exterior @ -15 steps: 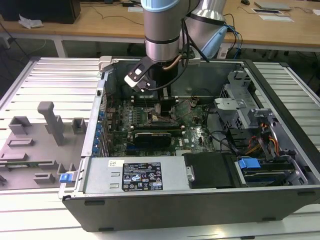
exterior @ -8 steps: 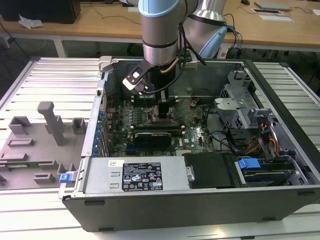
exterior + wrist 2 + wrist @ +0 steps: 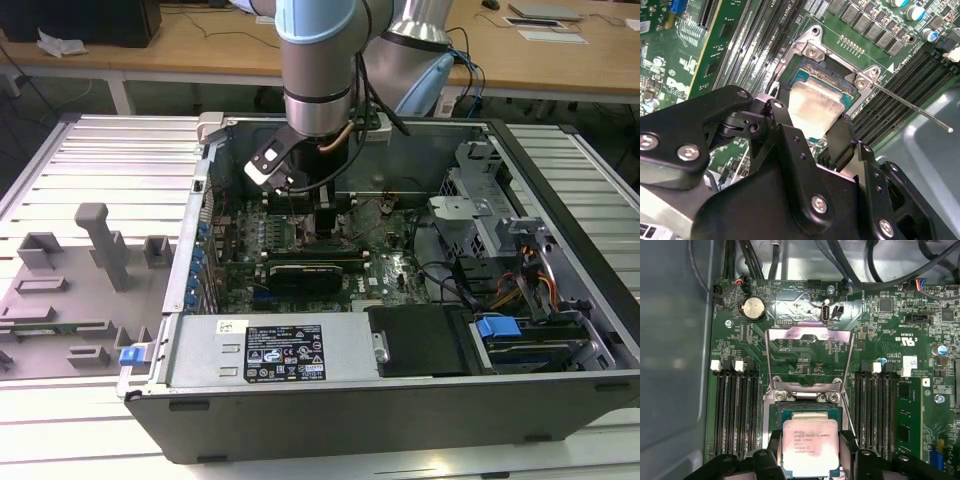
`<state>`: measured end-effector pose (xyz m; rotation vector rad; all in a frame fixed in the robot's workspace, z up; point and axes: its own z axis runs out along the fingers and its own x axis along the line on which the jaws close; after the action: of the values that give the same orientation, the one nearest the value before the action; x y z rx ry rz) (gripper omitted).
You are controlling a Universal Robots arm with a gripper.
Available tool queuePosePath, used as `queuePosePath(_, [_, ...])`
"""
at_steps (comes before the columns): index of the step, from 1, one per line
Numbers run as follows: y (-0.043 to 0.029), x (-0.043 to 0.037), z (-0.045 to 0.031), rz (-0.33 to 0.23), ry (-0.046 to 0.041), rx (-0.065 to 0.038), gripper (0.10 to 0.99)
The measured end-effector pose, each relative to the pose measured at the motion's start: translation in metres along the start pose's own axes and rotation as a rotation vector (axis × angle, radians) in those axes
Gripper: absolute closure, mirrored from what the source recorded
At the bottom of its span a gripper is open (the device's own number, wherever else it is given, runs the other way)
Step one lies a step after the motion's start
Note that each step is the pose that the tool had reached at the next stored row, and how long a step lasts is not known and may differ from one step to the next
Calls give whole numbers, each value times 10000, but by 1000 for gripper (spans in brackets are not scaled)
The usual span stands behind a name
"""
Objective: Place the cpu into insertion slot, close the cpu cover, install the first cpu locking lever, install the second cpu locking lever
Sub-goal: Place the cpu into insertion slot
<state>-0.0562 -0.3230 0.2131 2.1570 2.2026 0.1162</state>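
The cpu (image 3: 810,450) was clamped by its two opposite edges between the jaws of the gripper (image 3: 810,442), silvery top facing up and roughly level. It hung roughly over the middle of the insertion slot (image 3: 810,412), whose dark frame and far rim showed beyond the chip in both wrist views. The second wrist view gave the same picture: the cpu (image 3: 812,107) gripped over the middle of the insertion slot (image 3: 827,80), the gripper (image 3: 810,117) closed on it. By my reading the chip was not yet seated, though whether it was touching the socket could not be told.

The cpu cover (image 3: 810,333) was swung open, away from the socket toward the coin battery (image 3: 753,308). A locking lever (image 3: 912,109) stuck out free from a socket corner, unlatched. So placing was under way; closing the cover and both levers were not yet done.

Memory slots (image 3: 737,410) flanked the socket on the green motherboard (image 3: 920,420). In the exterior view the gripper (image 3: 328,225) reached down inside the open computer case (image 3: 400,420)
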Motion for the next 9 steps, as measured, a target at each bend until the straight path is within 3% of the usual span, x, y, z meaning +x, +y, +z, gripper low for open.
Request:
queuePosePath(3, [-11, 1, 72, 94, -8, -1, 545])
queuePosePath(9, [-14, 34, 114, 143, -11, -2, 545])
